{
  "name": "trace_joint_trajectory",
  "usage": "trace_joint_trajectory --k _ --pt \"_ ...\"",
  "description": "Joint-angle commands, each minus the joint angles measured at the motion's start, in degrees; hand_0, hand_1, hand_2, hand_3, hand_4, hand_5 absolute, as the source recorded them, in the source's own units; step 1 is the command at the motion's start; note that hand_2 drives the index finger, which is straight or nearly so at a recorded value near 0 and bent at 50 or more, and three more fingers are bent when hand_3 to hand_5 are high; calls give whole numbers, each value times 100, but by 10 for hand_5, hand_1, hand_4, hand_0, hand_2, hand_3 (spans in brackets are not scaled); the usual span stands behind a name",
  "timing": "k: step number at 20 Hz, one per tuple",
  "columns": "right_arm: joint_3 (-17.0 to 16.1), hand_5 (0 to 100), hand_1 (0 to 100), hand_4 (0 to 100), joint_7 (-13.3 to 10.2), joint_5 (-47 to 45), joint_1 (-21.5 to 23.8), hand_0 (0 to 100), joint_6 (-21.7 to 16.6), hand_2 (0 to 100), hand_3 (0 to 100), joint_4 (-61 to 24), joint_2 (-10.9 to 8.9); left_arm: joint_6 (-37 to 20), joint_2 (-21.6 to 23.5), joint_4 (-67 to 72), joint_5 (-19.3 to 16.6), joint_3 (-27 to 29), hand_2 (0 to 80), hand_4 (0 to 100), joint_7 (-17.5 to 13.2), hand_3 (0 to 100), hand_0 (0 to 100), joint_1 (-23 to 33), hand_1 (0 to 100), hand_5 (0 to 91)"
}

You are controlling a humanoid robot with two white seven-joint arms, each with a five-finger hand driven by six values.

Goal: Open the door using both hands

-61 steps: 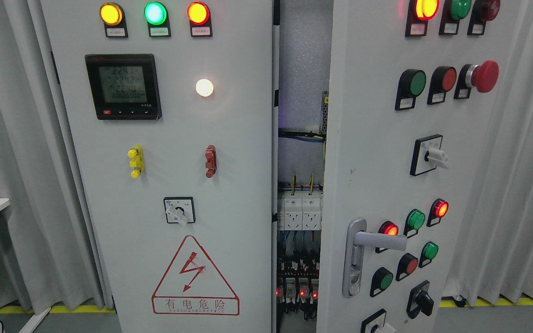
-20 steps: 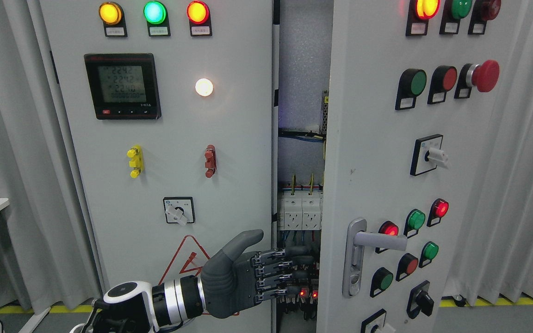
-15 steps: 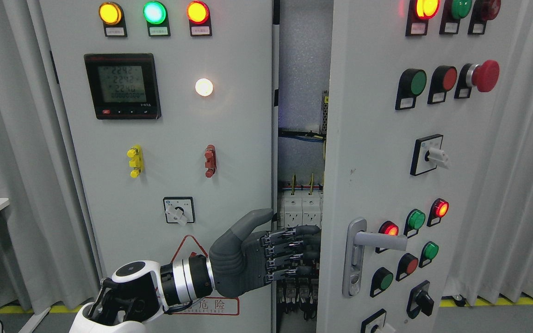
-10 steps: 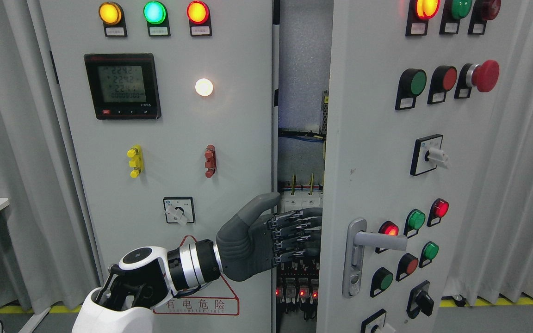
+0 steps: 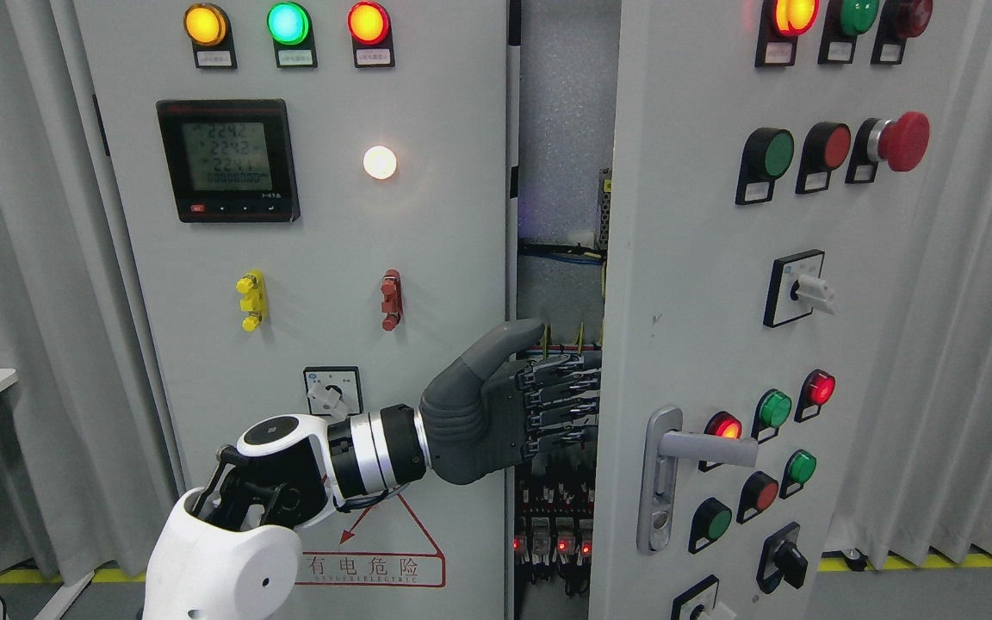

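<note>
The right-hand door (image 5: 694,284) of a live electrical cabinet stands ajar in the head view, its free edge just beyond the fingertips of the humanoid's left hand (image 5: 496,405), which reaches in from the lower left and extends into the dark gap (image 5: 561,258) between the two panels. The hand grasps nothing: its fingers (image 5: 561,396) are stretched out flat and stacked toward the door's edge, thumb raised above them; whether they touch that edge cannot be told. Directly behind the fingers sit rows of breakers and wiring (image 5: 552,508), with small red lamps glowing below the hand. To the right of the hand and slightly lower, the door's silver lever handle (image 5: 685,448) stands untouched among green and red push buttons. To the hand's left, the closed left-hand door (image 5: 315,284) carries a rotary switch (image 5: 332,392) just beside the wrist, a lightning warning triangle (image 5: 393,534) below the forearm and a digital meter (image 5: 227,159) well above. The right hand is nowhere in the frame.

The step in hand appears to be hooking the door's inner edge. Next, the fingers would likely need to curl behind that edge and draw it outward, clear of the exposed wiring, with the right hand brought in to share the swing.
</note>
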Motion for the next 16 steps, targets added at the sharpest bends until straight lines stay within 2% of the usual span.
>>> trace_joint_trajectory --k 1,4,11,16 --pt "1 0 0 0 4 0 2 218 3 0 0 0 0 94 -17 166 62 215 27 34 -4 28 291 -811 0 0" --pt "1 0 0 0 4 0 2 218 3 0 0 0 0 111 9 166 150 232 27 35 -4 27 291 -1022 0 0" --pt "1 0 0 0 4 0 2 218 3 0 0 0 0 208 53 95 308 417 28 35 -4 27 291 -1067 0 0" --pt "1 0 0 0 4 0 2 218 3 0 0 0 0 164 80 139 388 189 27 35 -4 27 291 -1058 0 0"
